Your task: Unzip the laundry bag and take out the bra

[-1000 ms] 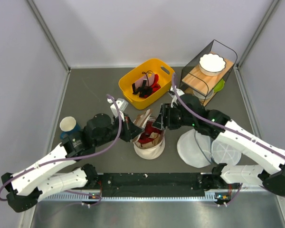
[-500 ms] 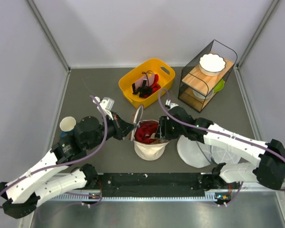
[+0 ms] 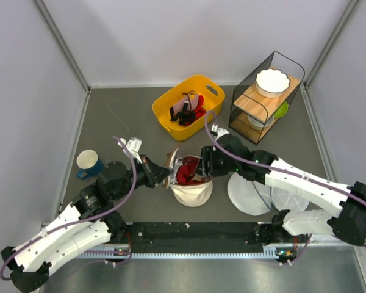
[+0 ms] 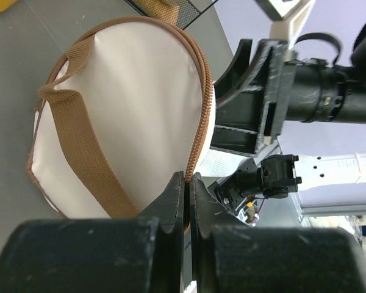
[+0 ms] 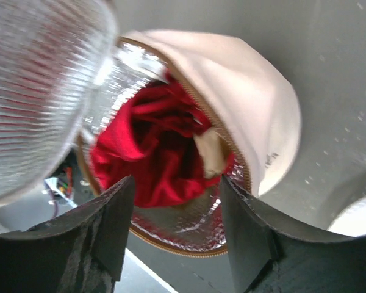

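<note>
The laundry bag (image 3: 192,190) stands on the table (image 3: 116,122) just ahead of the arm bases, near the middle. Its lid (image 4: 134,110) is unzipped and tipped up on the bag's left side. The left end effector (image 4: 188,183) is pinched tight on the brown zipper band at the lid's rim, with only that band between its fingers. The brown strap (image 4: 85,140) runs across the lid's cream outer face.

The right end effector (image 5: 175,183) hangs over the open mouth of the bag from the right. Its jaws are spread fairly wide and hold nothing. Below them the red bra (image 5: 152,152) lies bunched against the silvery lining, inside the bag.

Two white mesh pouches (image 3: 247,194) lie flat to the right of the bag, partly under the right arm. A blue cup (image 3: 86,160) stands to the left, beside the left arm.

Farther back is a yellow basket (image 3: 198,85) holding red and black items. To its right, a wire rack (image 3: 256,104) carries a white bowl (image 3: 272,81) on its wooden top shelf.
</note>
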Motion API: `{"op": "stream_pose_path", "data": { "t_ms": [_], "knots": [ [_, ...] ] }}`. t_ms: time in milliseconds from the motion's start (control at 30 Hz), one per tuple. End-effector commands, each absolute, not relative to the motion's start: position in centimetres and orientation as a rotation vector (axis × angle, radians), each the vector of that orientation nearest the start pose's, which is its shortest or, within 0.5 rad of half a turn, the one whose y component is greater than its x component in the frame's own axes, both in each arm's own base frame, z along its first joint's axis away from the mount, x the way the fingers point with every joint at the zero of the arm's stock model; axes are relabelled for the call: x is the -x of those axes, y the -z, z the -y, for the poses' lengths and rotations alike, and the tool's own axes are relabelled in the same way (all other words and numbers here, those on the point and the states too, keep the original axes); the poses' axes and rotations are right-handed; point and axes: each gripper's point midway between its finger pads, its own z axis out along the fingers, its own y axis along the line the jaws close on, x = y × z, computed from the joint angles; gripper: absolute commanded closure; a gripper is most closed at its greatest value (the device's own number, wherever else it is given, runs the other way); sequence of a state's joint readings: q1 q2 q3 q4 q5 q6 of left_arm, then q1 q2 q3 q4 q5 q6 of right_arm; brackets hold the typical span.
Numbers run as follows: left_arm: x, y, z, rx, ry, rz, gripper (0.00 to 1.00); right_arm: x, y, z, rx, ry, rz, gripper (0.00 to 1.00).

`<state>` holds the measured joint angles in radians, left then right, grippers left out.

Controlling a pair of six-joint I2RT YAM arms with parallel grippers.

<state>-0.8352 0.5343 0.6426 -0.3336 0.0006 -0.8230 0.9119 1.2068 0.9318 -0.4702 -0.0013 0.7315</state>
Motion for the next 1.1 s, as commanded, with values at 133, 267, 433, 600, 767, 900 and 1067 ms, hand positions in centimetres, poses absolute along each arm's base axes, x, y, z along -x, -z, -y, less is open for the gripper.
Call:
{"op": "stream_pose_path", "data": {
  "t_ms": [133, 267, 433, 600, 767, 900, 1067],
  "knots": [
    [-15.3, -26.6, 22.5, -0.009, 1.231, -1.919, 1.00, -18.5, -20.8, -33.8, 0.364, -0.983, -2.332, 0.23],
    [-15.4, -26.8, 22.5, -0.015, 1.232, -1.913, 1.00, -18.3, -19.7, -35.6, 0.392, -0.991, -2.357, 0.18],
    [-15.5, -27.0, 22.4, -0.014, 1.226, -1.907, 1.00, -17.9, -17.2, -36.8, 0.400, -1.006, -2.413, 0.26],
    [-15.4, -27.0, 22.4, -0.020, 1.220, -1.909, 1.00, -18.0, -19.2, -37.0, 0.393, -1.049, -2.357, 1.00],
    [-15.4, -26.2, 22.2, -0.018, 1.200, -1.931, 1.00, -18.1, -24.7, -35.4, 0.373, -1.077, -2.220, 1.00],
    [-15.5, -25.7, 22.2, -0.020, 1.191, -1.945, 1.00, -17.8, -29.4, -34.4, 0.367, -1.123, -2.110, 1.00],
    [-15.6, -25.2, 22.3, -0.023, 1.181, -1.958, 1.00, -17.7, -34.5, -32.5, 0.328, -1.142, -1.974, 1.00]
  ]
}}
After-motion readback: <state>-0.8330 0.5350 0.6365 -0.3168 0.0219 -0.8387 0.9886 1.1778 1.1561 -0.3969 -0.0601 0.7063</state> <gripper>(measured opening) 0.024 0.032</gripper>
